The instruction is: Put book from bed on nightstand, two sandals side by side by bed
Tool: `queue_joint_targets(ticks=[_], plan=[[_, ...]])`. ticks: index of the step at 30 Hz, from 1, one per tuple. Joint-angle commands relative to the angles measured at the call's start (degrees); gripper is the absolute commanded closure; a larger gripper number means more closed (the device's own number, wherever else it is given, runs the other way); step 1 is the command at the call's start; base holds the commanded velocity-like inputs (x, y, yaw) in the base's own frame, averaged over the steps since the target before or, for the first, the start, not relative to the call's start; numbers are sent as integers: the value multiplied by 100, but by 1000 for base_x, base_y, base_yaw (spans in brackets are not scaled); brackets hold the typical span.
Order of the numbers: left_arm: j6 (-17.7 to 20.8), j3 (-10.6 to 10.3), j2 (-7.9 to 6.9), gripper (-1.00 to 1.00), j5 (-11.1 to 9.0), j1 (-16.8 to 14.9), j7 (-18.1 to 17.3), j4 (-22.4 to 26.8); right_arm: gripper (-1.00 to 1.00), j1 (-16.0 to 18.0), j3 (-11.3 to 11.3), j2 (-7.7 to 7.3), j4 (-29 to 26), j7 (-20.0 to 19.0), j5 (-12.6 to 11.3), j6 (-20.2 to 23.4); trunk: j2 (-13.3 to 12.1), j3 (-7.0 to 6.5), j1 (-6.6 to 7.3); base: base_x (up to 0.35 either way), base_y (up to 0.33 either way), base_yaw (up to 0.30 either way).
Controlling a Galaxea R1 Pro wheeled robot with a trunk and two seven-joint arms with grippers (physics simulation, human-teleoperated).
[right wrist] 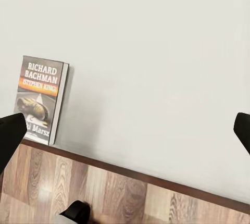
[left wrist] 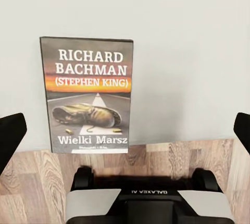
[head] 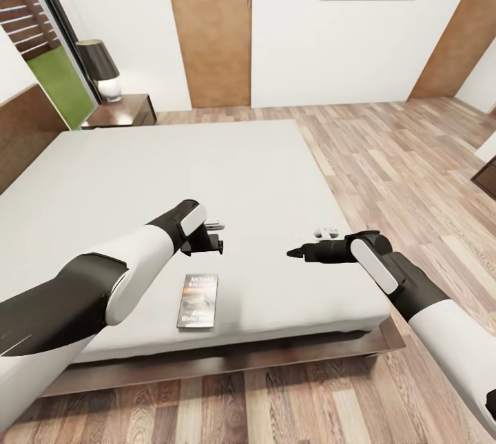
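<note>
The book (head: 198, 301) lies flat on the off-white mattress of the bed (head: 227, 175), close to its near edge. My left gripper (head: 212, 240) hovers a little beyond the book, above the mattress. In the left wrist view the book (left wrist: 88, 96) lies below the left gripper (left wrist: 125, 133), whose fingers (left wrist: 10, 138) stand wide apart and empty. My right gripper (head: 296, 252) hovers over the mattress to the book's right, also open; its wrist view has the book (right wrist: 40, 99) off to one side of the right gripper (right wrist: 127, 130). The sandals are out of view.
A nightstand (head: 120, 111) with a dark-shaded lamp (head: 100, 69) stands at the bed's far left corner beside the window (head: 52, 51). The headboard (head: 24, 131) runs along the left. Wood floor (head: 413, 175) lies open to the right of the bed, with dark furniture (head: 486, 179) at the right edge.
</note>
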State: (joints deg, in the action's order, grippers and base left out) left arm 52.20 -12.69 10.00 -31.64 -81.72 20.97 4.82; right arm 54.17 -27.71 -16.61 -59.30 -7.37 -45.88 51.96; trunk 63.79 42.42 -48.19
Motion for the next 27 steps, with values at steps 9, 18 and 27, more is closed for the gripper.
queue_joint_targets(ticks=[9, 18, 27], plan=[[46, -15, -39, -100, -74, -2, -2, 21, -100, 5, 21, -14, -2, -48, 43, 40, 3, 88, 0, 0, 0, 0], [263, -3, -74, -100, -80, -14, -24, 225, -100, 9, 58, -25, -2, -55, 30, 226, 3, 172, 0, 0, 0, 0], [516, 28, -152, -100, -102, -252, -26, 286, -100, 89, 78, -14, -2, -62, 22, 371, 3, 256, 0, 0, 0, 0]])
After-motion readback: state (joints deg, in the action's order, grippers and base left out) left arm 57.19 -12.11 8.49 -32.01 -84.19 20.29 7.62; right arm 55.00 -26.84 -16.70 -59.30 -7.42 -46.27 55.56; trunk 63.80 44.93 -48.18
